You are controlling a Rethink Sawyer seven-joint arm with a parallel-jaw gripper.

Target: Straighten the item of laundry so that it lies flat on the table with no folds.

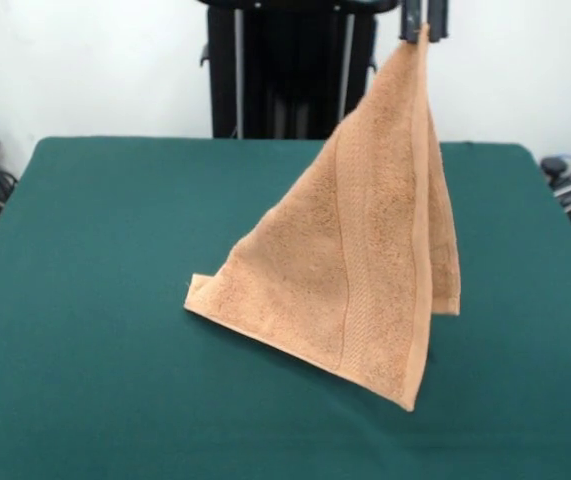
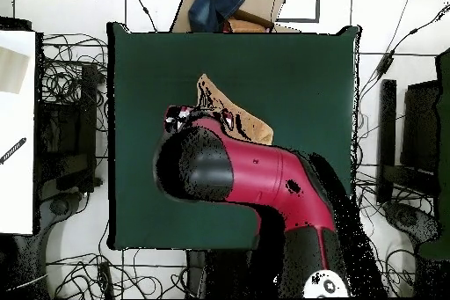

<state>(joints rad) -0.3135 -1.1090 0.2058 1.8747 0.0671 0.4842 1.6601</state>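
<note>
The peach-orange towel (image 1: 365, 250) hangs from my gripper (image 1: 423, 28) by one corner at the top of the front view. It spreads down in a tent shape, and its lower edge and corners rest on the dark green table (image 1: 95, 300). A woven band stripe runs down it. My gripper's dark fingertips are shut on the towel's top corner. In the overhead view the red and black arm (image 2: 255, 178) covers most of the towel (image 2: 237, 116); only a strip shows beyond it, and the gripper is hidden there.
The robot's black pedestal (image 1: 285, 70) stands behind the table's far edge. Cables and equipment (image 2: 66, 129) lie on the floor around the table. A cardboard box with blue cloth (image 2: 233, 2) sits beyond the table's edge in the overhead view.
</note>
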